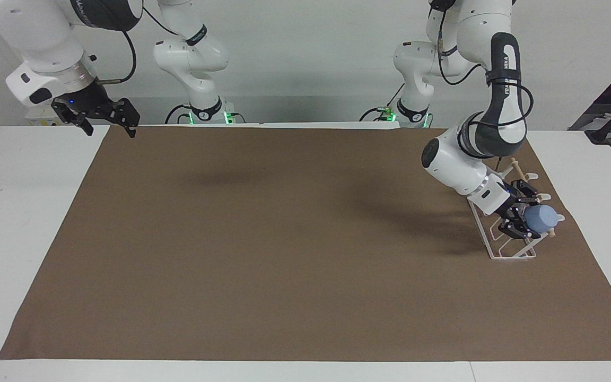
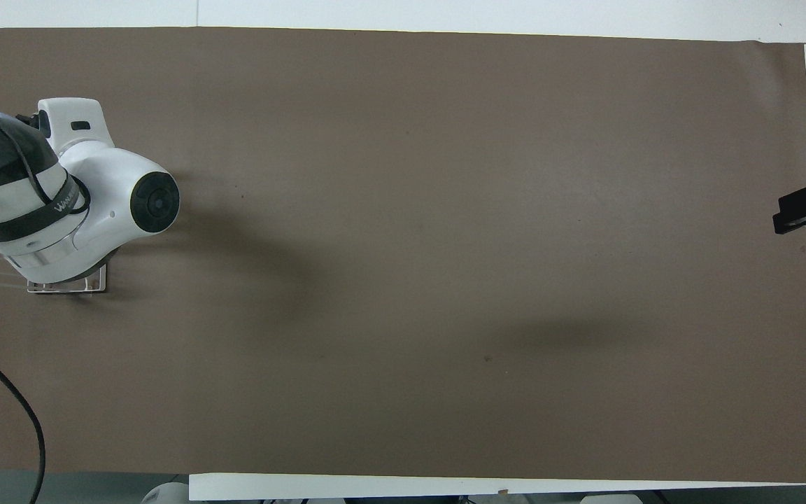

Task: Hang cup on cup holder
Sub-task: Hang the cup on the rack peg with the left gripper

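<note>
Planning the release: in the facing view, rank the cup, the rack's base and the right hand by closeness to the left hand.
1. Cup: held in the left hand, over the rack.
2. Rack's base: just below it, on the brown mat.
3. Right hand: waiting at the right arm's end.

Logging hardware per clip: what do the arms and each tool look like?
Both arms are glossy white with rounded joints, dark grey bands and loose black cables. The left tool and right tool are black, two-fingered, on silver wrist rings. Green lights glow at both bases.
</note>
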Controlling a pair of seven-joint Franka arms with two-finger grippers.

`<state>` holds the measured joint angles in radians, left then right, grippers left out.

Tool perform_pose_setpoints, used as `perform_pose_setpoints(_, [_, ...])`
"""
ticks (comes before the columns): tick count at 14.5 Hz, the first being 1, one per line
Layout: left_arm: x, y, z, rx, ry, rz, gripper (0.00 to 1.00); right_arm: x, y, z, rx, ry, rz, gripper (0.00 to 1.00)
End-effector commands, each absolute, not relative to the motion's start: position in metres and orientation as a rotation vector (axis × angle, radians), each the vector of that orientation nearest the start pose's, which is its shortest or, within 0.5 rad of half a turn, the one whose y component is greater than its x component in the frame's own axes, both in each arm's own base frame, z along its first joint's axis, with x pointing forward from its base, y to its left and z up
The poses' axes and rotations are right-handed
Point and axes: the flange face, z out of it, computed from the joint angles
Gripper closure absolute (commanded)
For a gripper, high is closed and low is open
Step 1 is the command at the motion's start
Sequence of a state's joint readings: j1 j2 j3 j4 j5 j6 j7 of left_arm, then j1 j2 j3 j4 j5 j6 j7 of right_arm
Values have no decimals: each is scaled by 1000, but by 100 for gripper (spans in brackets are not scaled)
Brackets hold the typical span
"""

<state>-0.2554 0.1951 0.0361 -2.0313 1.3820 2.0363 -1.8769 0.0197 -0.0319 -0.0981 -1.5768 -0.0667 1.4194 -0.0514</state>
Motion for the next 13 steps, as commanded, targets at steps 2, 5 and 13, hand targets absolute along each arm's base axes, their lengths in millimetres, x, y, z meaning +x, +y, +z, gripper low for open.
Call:
perform_pose_setpoints(2, [580, -74, 374, -2042, -866, -1160, 63, 521, -51, 625, -3186, 23, 218, 1])
perform_pose_setpoints(5, [581, -79, 374, -2067, -858, -1164, 35, 521, -52, 625, -3185, 26, 218, 1])
perform_pose_setpoints(13, [583, -79, 379, -2073, -874, -1153, 0, 521, -51, 626, -3186, 23, 213, 1])
